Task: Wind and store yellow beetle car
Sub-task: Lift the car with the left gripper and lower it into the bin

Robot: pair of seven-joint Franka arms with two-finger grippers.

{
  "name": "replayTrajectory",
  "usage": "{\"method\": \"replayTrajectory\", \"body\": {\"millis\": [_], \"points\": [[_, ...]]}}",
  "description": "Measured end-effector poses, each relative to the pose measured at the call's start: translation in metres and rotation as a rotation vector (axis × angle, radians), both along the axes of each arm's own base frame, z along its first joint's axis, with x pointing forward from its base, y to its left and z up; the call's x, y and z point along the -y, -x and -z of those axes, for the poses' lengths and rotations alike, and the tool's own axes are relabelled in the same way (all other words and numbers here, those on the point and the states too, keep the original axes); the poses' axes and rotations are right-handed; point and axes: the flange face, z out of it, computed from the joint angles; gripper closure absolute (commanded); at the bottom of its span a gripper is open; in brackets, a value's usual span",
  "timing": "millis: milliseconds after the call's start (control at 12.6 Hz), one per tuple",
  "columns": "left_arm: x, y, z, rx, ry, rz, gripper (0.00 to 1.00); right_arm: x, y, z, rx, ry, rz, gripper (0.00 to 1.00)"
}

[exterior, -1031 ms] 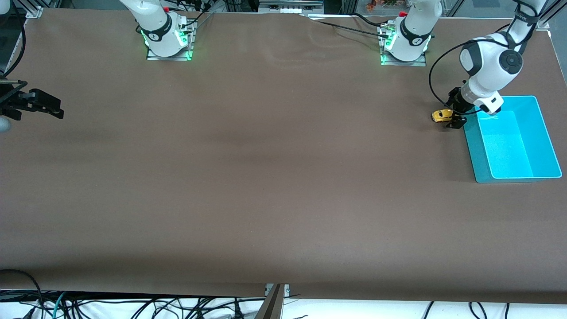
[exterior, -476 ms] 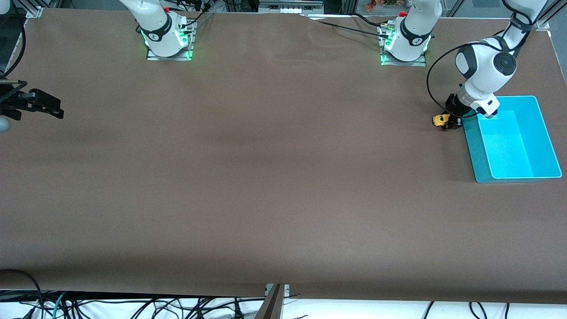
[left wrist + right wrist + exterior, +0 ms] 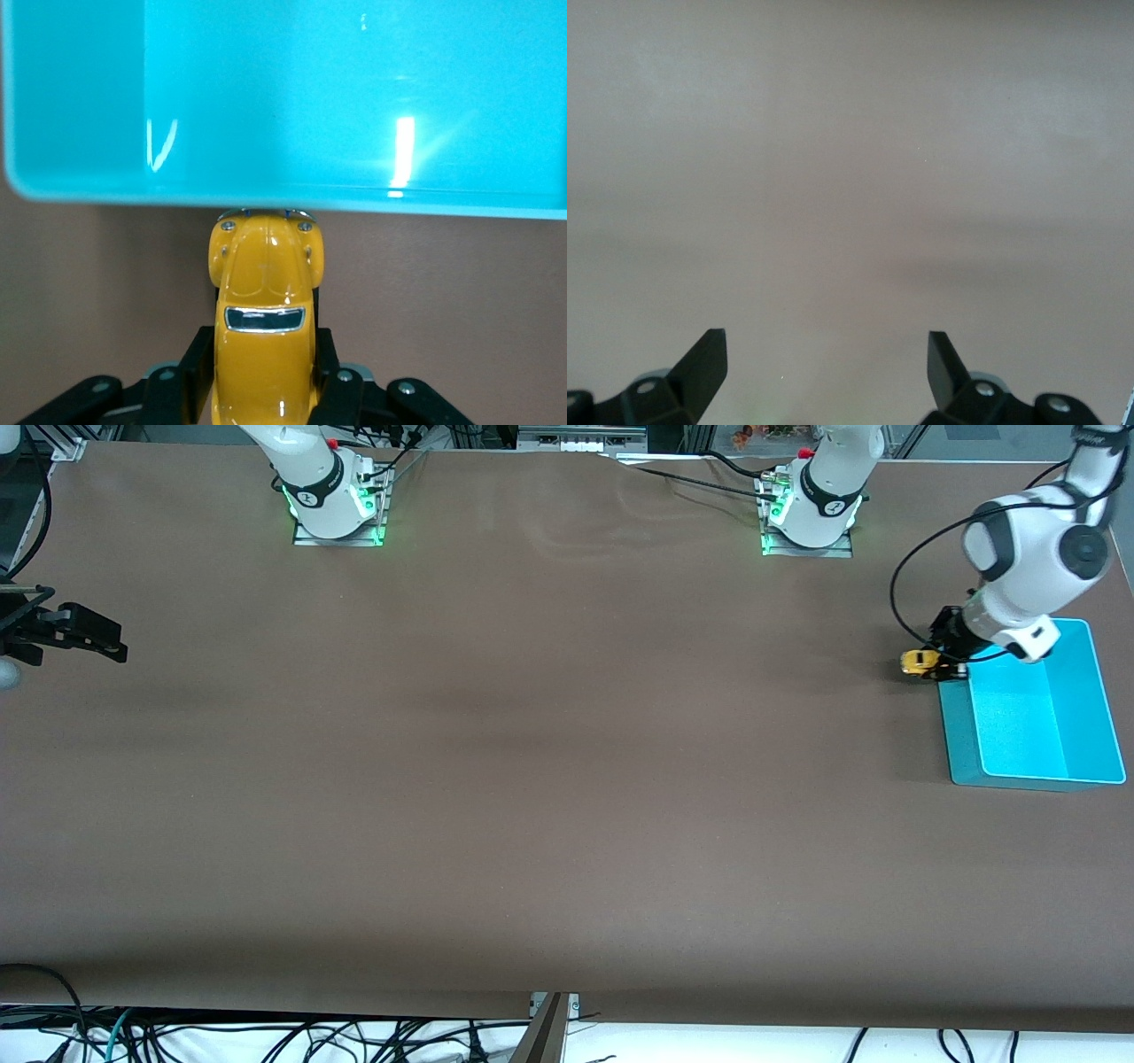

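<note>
On the brown table [image 3: 532,779] there are 1 turquoise bin [image 3: 957,735], 1 yellow beetle car [image 3: 918,662] and 2 robot arms. The bin sits at the left arm's end of the table and is nearest the front camera of these things. The car is just beside the bin's corner, at the end of the bin farther from the front camera. The left gripper [image 3: 946,666] is clamped on the car's 2 sides, its black fingers [image 3: 197,367] pressing the body. In the left wrist view the car's long axis runs straight out from the gripper, and its rounded end with 2 small lights points at the bin's wall [image 3: 266,190] and reaches its rim. No writing can be read on car or bin. The right gripper [image 3: 89,638] waits at the right arm's end of the table, its fingers [image 3: 704,359] spread wide apart with nothing between them.
</note>
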Motion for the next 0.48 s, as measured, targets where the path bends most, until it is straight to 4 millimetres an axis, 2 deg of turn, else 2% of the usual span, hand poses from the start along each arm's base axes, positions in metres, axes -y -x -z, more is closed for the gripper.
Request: {"method": "replayTrajectory", "body": {"millis": [317,476], "points": [[-0.029,-0.035,-0.072,-0.049,0.002,-0.032,1.00,0.000,0.000,0.000,0.000,0.000,0.000,0.00],[-0.064,-0.032,-0.089,-0.047,0.010,-0.010,1.00,0.000,0.000,0.000,0.000,0.000,0.000,0.00]]}}
